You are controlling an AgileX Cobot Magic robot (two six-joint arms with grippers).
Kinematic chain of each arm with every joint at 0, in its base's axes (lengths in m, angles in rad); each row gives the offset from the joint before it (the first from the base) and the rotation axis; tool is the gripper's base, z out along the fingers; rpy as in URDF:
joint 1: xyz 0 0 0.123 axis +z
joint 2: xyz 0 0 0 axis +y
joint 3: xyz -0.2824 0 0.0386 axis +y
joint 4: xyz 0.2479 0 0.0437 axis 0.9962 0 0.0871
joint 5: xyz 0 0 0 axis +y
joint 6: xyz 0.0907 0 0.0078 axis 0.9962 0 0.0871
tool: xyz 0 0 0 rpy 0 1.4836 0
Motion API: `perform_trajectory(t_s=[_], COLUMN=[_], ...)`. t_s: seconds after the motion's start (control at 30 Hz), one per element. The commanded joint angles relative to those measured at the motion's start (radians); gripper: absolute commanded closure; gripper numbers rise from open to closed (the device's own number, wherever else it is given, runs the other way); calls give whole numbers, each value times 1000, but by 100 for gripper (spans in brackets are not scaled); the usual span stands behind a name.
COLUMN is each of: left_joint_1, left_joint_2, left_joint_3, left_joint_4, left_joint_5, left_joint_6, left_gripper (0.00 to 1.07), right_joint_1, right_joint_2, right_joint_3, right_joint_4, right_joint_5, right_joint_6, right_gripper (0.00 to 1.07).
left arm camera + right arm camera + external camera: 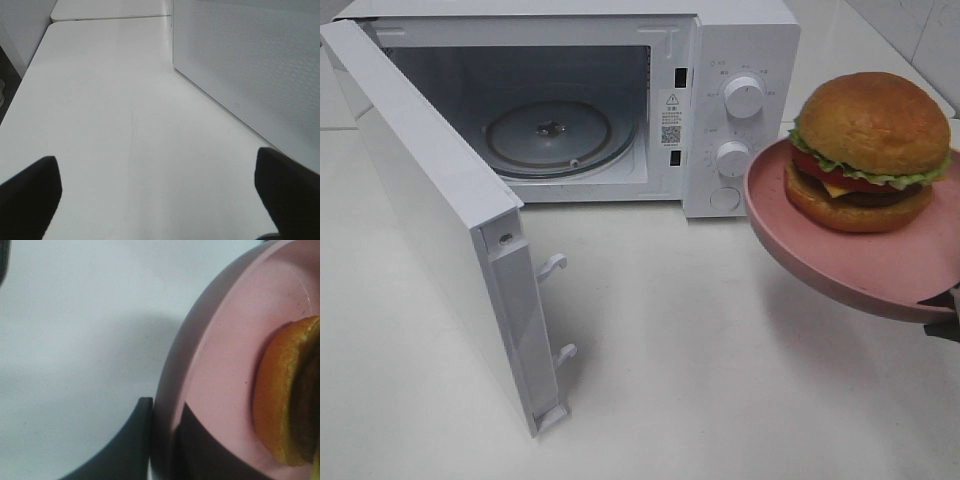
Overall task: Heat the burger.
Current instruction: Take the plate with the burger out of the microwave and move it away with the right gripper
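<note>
The burger (868, 152), with a golden-brown bun, lettuce, tomato, cheese and a dark patty, sits on a round pink plate (820, 255). The plate is held tilted in the air to the right of the microwave (735, 60). My right gripper (945, 312) shows only at the right edge, shut on the plate's rim. In the right wrist view the gripper (162, 440) has one finger under the rim (167, 390) and one on the plate's inside, with the burger's bun (280, 405) close by. My left gripper (160, 200) is open and empty above the table.
The microwave door (430, 200) stands wide open to the left, with its latch hooks sticking out. The glass turntable (550, 135) lies in the cavity. Two knobs (743, 97) are on the control panel. The left wrist view shows the door's perforated outer face (250, 65).
</note>
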Motion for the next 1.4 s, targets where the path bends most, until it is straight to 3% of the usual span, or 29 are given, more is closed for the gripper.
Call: perform_trajectory(t_s=[0.03, 0.3, 0.97, 1.4], left_joint_1=[0, 0, 0, 0], left_joint_2=[-19, -19, -19, -19], left_joint_3=[1, 1, 1, 1], left_joint_4=[-4, -4, -4, -4], left_joint_5=[-17, -17, -17, -17], left_joint_6=[-5, -5, -5, -5], left_gripper=[9, 9, 9, 9], right_joint_1=[-1, -1, -1, -1], right_joint_2=[-16, -16, 5, 258], right_joint_3=[-2, -2, -2, -2], right_joint_4=[-98, -230, -404, -513], right_joint_5=[-13, 81, 263, 331], right_joint_6=[163, 428, 954, 1434], right_gripper=[107, 107, 107, 106])
